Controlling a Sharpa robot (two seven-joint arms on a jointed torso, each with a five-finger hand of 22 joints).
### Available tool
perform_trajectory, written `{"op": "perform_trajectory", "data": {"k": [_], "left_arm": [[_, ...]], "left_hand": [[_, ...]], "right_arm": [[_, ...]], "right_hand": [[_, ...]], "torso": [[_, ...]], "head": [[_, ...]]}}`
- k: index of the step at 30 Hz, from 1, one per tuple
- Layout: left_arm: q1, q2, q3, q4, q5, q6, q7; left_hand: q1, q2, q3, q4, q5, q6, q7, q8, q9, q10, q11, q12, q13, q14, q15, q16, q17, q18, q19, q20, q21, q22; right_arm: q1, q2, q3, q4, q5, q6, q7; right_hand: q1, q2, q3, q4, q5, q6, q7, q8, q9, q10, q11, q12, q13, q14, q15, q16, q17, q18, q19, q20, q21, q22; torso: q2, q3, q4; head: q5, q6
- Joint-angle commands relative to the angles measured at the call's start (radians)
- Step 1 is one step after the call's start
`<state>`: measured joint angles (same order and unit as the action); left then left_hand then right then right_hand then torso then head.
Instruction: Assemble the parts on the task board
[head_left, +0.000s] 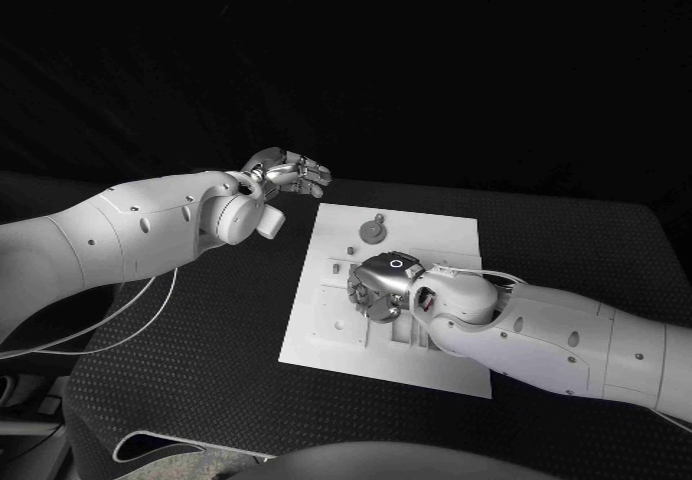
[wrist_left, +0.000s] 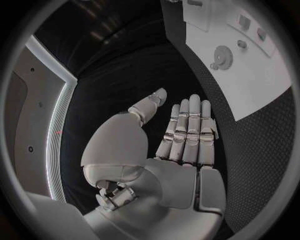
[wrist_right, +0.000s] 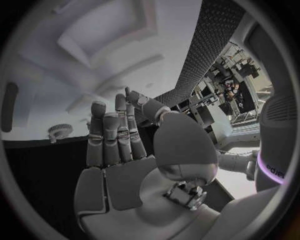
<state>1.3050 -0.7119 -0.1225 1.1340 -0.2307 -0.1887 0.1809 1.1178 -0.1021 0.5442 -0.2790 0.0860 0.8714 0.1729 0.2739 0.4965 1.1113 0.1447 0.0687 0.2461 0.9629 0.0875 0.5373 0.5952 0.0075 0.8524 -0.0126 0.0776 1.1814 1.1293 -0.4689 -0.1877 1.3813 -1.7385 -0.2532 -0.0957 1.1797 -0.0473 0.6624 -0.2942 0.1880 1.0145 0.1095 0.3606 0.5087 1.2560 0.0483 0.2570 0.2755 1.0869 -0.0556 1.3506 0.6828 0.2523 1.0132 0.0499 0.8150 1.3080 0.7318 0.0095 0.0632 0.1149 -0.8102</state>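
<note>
The right hand (head_left: 378, 290) sits over the middle of the task board (head_left: 440, 232), so we can't see the slots or any parts under its palm and fingers. Beyond its fingertips a round gear-like part (head_left: 374, 230) shows, too small for us to read its detail. The right forearm hides the board's right edge in part. In the left wrist view the board (wrist_left: 262, 85) is cut off at the circle's rim.

Dim scene, bright task board (head_left: 433, 235); fisheye-bent wrist views
</note>
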Motion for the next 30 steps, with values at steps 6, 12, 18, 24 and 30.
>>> {"op": "perform_trajectory", "data": {"k": [6,12,18,24,30], "left_arm": [[0.002,0.001,0.001,0.000,0.005,0.004,0.006],[0.002,0.002,0.001,0.000,0.005,0.005,0.005],[0.002,0.001,0.001,0.001,0.005,0.006,0.004],[0.002,0.001,0.001,0.001,0.005,0.007,0.004],[0.002,0.000,0.001,0.000,0.005,0.007,0.004]], "left_hand": [[-0.011,0.001,-0.004,0.000,0.003,-0.001,0.004,0.006,-0.001,0.000,0.001,0.000,-0.002,0.005,-0.001,-0.007,0.002,-0.007,0.005,0.003,-0.007,-0.001],[-0.011,0.001,-0.004,0.000,0.003,-0.001,0.004,0.006,-0.001,0.000,0.001,0.000,-0.002,0.005,-0.001,-0.007,0.003,-0.007,0.005,0.003,-0.007,-0.001],[-0.011,0.001,-0.004,0.000,0.003,-0.001,0.004,0.007,-0.002,0.000,0.001,0.000,-0.003,0.006,-0.001,-0.008,0.004,-0.007,0.005,0.003,-0.007,-0.001],[-0.011,0.000,-0.004,0.001,0.003,-0.001,0.004,0.007,-0.002,-0.001,0.002,0.000,-0.003,0.006,-0.001,-0.009,0.005,-0.007,0.005,0.003,-0.007,-0.001],[-0.011,0.000,-0.004,0.000,0.003,-0.001,0.004,0.007,-0.002,-0.001,0.002,0.000,-0.004,0.006,-0.001,-0.010,0.006,-0.007,0.005,0.003,-0.008,-0.001]], "right_arm": [[-0.001,0.002,0.000,0.002,-0.012,-0.005,0.000],[-0.001,0.004,0.000,-0.003,-0.011,0.008,0.001],[-0.001,0.003,0.000,-0.010,-0.012,0.025,-0.001],[-0.001,0.004,0.000,-0.011,-0.011,0.047,0.005],[-0.002,0.004,0.000,-0.013,-0.010,0.047,0.005]], "right_hand": [[0.001,0.006,0.005,0.002,0.002,0.011,0.001,0.003,0.005,0.010,-0.001,-0.005,0.001,0.004,-0.006,-0.003,0.002,0.010,0.006,-0.002,0.001,0.016],[0.001,0.006,0.005,0.002,0.002,0.011,0.001,0.003,0.005,0.010,-0.001,-0.006,0.001,0.005,-0.006,-0.004,0.002,0.010,0.007,-0.002,0.001,0.015],[0.001,0.006,0.005,0.002,0.002,0.011,0.001,0.003,0.006,0.010,-0.001,-0.006,0.002,0.005,-0.006,-0.004,0.002,0.010,0.007,-0.002,0.001,0.015],[0.001,0.007,0.005,0.002,0.002,0.010,0.001,0.003,0.006,0.010,-0.001,-0.007,0.002,0.005,-0.006,-0.005,0.002,0.009,0.007,-0.002,0.000,0.015],[0.001,0.007,0.005,0.002,0.002,0.010,0.001,0.003,0.006,0.011,-0.001,-0.007,0.002,0.005,-0.006,-0.005,0.002,0.010,0.007,-0.002,0.000,0.015]], "torso": [[0.000,0.0002,-0.0002],[0.000,0.0002,-0.0009],[0.000,0.0006,-0.0006],[0.000,0.0003,-0.0001],[0.000,0.0004,-0.0010]], "head": [[0.004,-0.002],[0.004,-0.002],[0.002,-0.003],[0.001,-0.005],[0.001,-0.007]]}}
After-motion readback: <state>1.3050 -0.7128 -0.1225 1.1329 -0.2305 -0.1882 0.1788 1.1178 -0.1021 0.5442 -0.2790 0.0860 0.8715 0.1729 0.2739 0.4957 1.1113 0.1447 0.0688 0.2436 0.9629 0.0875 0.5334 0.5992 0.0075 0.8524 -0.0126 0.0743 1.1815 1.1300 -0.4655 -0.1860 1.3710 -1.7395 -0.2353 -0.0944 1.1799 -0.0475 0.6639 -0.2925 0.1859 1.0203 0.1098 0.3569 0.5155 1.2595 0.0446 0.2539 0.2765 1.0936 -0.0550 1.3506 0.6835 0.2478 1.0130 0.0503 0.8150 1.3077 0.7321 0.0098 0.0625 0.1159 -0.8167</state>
